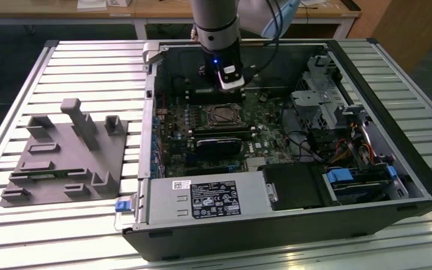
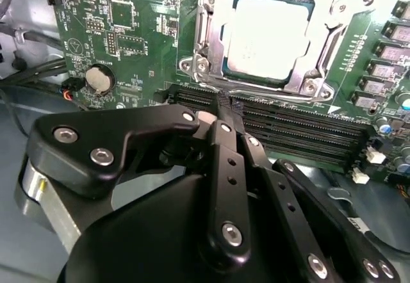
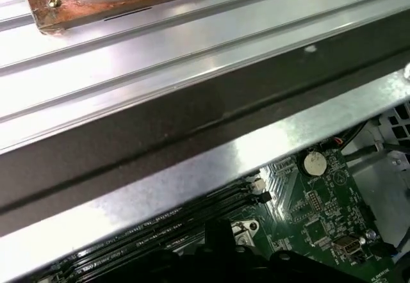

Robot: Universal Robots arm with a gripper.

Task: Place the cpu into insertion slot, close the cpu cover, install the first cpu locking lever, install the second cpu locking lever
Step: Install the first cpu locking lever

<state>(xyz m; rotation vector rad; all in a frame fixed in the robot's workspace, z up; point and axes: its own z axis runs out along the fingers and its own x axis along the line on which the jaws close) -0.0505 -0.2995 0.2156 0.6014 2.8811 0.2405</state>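
CPU (image 2: 268, 36), a small flat square chip with a pale, matte silver-grey metal face, sits in the square silver-rimmed insertion slot (image 2: 328, 89) at the upper centre of the second wrist view. Framing it lies the thin shiny metal cpu cover (image 2: 219, 20), its square window showing the chip. Below, the black jointed gripper (image 2: 225, 107) has its fingertips together over long black memory slots (image 2: 301, 129) on the green circuit board (image 2: 134, 40).
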